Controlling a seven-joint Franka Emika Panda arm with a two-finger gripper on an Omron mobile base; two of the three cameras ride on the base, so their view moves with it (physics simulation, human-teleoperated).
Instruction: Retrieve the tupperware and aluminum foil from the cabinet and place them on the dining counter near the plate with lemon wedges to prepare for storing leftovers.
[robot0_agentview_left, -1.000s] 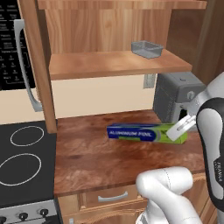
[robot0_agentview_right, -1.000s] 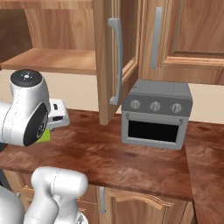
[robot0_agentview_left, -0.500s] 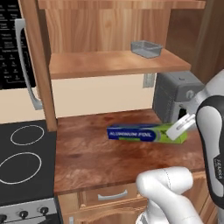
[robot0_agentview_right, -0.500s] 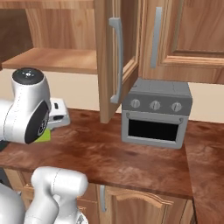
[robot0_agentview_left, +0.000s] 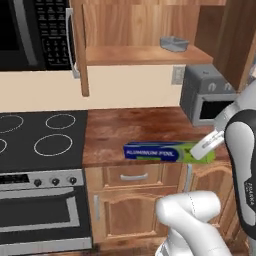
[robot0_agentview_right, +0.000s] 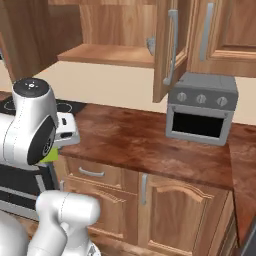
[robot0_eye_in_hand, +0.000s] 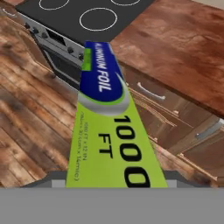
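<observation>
I've got the aluminum foil (robot0_agentview_left: 169, 152) clamped in the gripper (robot0_agentview_left: 210, 145), held out past the worktop edge. The tupperware (robot0_agentview_left: 174, 43) sits on the cabinet (robot0_agentview_left: 145, 55) shelf; both deliveries remain.

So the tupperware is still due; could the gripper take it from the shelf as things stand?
Probably not. The gripper is full, holding the foil by its green end, low off the worktop's front edge. The tupperware sits well above on the cabinet shelf, unblocked, door open.
</observation>
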